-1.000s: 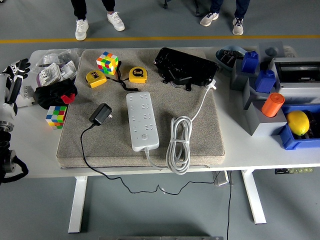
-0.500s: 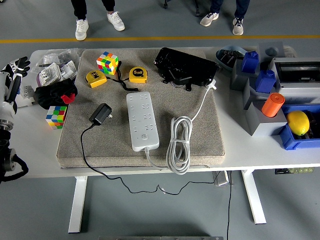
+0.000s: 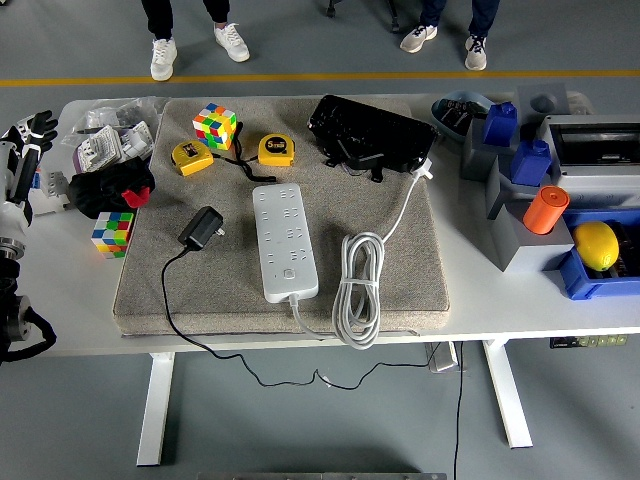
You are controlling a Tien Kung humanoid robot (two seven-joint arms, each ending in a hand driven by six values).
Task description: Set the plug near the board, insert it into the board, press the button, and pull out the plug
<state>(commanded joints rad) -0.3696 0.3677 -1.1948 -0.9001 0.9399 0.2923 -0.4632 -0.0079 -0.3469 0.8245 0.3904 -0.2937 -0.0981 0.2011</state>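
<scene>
Plug [image 3: 201,228] beside board [image 3: 284,241], beige mat [image 3: 400,290], white table [image 3: 80,290], grey floor [image 3: 320,40]

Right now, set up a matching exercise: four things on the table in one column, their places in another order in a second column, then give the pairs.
Things:
1. black plug
2. white power strip
3. orange cylinder
4. yellow ball

Places:
A. in the blue bin at the right edge
B. lying on the mat, left of the strip
C. on the grey block, right of the mat
D. middle of the mat, lengthwise toward the near edge

Pairs: 1-B, 2-D, 3-C, 4-A
</scene>
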